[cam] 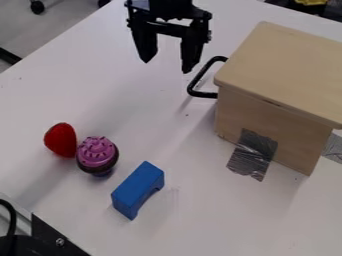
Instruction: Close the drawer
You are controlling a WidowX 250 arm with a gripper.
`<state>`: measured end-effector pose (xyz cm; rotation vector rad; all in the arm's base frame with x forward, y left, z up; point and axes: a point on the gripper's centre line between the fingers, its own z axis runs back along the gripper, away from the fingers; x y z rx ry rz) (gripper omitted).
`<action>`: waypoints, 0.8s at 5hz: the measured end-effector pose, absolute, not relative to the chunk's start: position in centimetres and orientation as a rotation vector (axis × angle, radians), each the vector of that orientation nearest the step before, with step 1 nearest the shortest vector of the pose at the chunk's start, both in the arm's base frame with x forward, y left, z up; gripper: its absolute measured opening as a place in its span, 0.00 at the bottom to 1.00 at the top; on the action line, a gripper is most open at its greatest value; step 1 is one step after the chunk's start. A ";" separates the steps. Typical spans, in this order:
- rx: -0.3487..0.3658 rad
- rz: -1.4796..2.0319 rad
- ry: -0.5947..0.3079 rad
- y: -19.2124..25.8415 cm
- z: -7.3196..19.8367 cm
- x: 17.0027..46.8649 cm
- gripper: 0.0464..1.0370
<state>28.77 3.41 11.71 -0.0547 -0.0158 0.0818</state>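
Your gripper [167,66]: wide apart, empty | smooth wooden box [284,72] | looped black handle [196,82] points left, long bar slanting lower-left to upper-right

Looks black throughout, arm [170,7] down to gripper [167,66]. Has a crossbar [171,30] with a narrow gap above it. Carries two fingers [192,52], broad up top, tapering to points. Juts out in small knobs [208,35] at both outer edges, on the side facing the wooden box [287,70] and on the side away from it.
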 end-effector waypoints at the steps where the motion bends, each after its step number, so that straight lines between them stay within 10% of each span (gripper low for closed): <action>1: -0.005 0.076 -0.008 4.0 11.8 28.6 0.96; 4: -0.003 0.070 0.010 4.3 11.3 28.5 0.96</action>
